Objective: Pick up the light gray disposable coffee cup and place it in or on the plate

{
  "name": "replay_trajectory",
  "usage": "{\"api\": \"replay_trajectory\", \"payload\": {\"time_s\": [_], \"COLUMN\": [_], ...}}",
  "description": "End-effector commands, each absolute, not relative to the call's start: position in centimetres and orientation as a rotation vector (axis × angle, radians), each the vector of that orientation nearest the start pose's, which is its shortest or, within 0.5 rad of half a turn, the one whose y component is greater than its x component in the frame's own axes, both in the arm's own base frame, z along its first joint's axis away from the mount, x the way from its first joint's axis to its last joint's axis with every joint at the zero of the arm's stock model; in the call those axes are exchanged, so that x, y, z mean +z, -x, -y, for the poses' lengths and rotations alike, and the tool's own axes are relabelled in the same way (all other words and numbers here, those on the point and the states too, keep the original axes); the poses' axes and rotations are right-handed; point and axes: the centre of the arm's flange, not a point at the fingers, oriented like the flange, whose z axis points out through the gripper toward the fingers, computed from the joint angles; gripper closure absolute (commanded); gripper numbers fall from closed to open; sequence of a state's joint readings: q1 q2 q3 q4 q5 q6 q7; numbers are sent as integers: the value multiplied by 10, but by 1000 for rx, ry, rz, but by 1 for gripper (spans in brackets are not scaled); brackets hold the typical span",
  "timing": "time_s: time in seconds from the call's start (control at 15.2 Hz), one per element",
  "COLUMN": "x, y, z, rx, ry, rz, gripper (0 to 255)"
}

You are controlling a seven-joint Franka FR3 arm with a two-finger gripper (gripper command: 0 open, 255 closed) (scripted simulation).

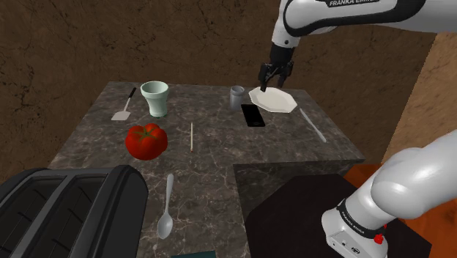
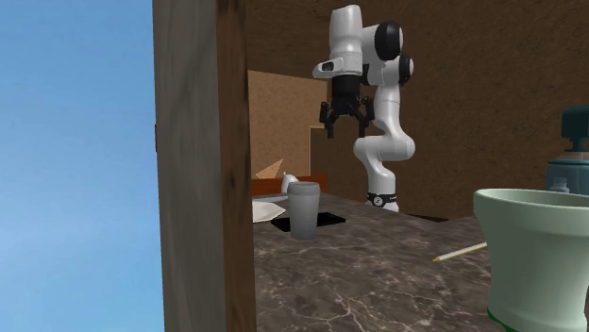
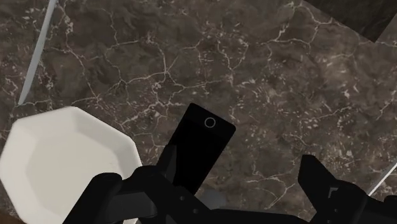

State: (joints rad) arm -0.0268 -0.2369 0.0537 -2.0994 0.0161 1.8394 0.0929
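Hovering over the dark marbled countertop (image 1: 212, 157), the black gripper (image 1: 275, 75) hangs above the white plate (image 1: 272, 99) in the upper middle of the shoulder view. Its fingers (image 3: 324, 188) stand spread apart with nothing between them. The light gray disposable coffee cup (image 1: 236, 97) stands upright on the countertop just beside the plate, at its left in this view, apart from the gripper. A black phone (image 1: 253, 115) lies flat just below the cup and the plate; in the wrist view it lies beside the plate's rim, under the gripper. A knife (image 1: 313, 124) lies to the right of the plate. Toward the left of the shoulder view are a pale green cup (image 1: 154, 98), a spatula (image 1: 123, 106), a red tomato (image 1: 146, 141) and a thin stick (image 1: 192, 137). A spoon (image 1: 166, 209) and a black toaster (image 1: 66, 212) occupy the lower left. In the second exterior view the coffee cup stands near the centre, beside a wooden post (image 2: 203, 170), with the gripper higher in the frame and slightly to the right.
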Motion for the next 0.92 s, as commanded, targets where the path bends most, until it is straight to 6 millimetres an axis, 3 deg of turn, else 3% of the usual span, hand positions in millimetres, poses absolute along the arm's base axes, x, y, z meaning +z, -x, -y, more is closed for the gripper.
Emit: {"api": "replay_trajectory", "payload": {"time_s": [0.0,0.86], "x": [510,442], "y": [-505,-659], "z": [-12,3], "rx": [30,-5], "ry": [3137,3134], "rz": [-115,-123], "gripper": [0,0]}}
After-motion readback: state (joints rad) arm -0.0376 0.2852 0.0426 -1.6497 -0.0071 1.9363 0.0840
